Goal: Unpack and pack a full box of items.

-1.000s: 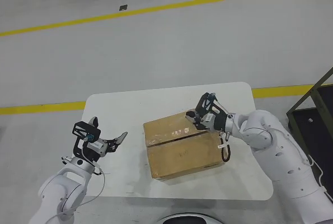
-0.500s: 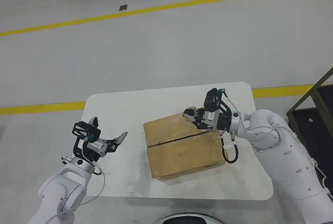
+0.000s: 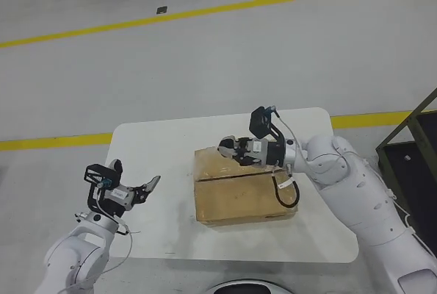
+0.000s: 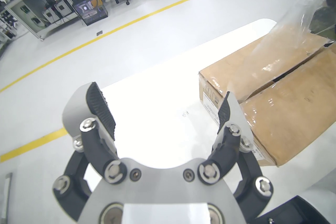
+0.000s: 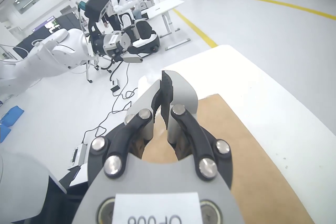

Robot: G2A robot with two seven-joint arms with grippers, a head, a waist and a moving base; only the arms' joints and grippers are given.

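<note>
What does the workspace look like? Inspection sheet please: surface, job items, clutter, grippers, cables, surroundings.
Surface: white table, cardboard box on it.
Job's things: box flaps down; clear tape lifted off its top seam.
Clutter: nothing seen.
Grippers: left gripper open, over the table beside the box; right gripper shut on the tape, above the box.
Cables: black cable looped at the right wrist.
Surroundings: yellow floor line; dark rack beside the table.

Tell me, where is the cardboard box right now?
In the top view the cardboard box sits on the white table, right of its middle; the right hand holds tape above its far edge, the left hand apart at its left.
</note>
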